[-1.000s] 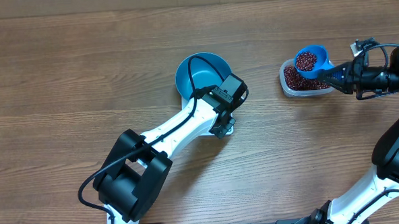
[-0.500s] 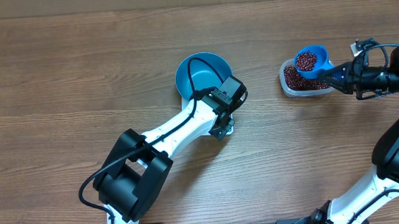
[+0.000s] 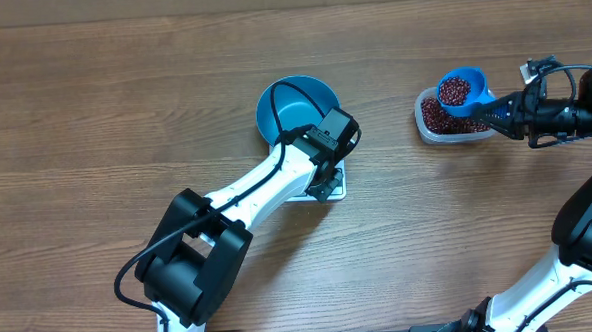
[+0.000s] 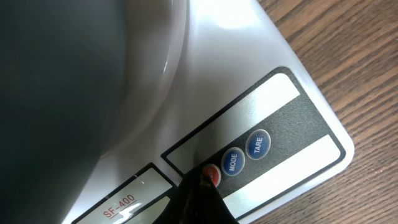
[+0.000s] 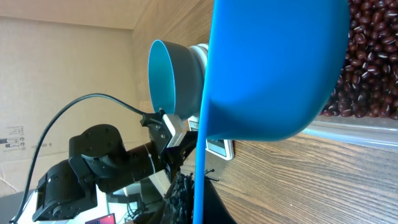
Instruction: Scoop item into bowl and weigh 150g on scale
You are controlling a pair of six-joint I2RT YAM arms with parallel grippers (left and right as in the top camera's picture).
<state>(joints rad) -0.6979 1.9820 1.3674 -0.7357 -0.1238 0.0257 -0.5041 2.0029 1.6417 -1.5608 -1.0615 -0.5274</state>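
My left arm has swung a little to the left over the last second, baring more of the near corner of the small, flat white square digital scale [image 3: 330, 190]. My left gripper [image 4: 200, 190] is closed, its dark tip touching the red button [image 4: 213, 176] on the scale's panel, just beside the blue MODE button [image 4: 234, 162]. The deep, round teal-blue bowl [image 3: 292, 111] sits on the scale. Well to the right of the scale, my right gripper [image 3: 511, 112] is clamped on the handle of the small bright blue plastic scoop [image 3: 469, 81]. The scoop is filled with small dark red-brown dried beans [image 3: 456, 89] and hangs above the clear plastic tub [image 3: 435, 130], which holds more of them.
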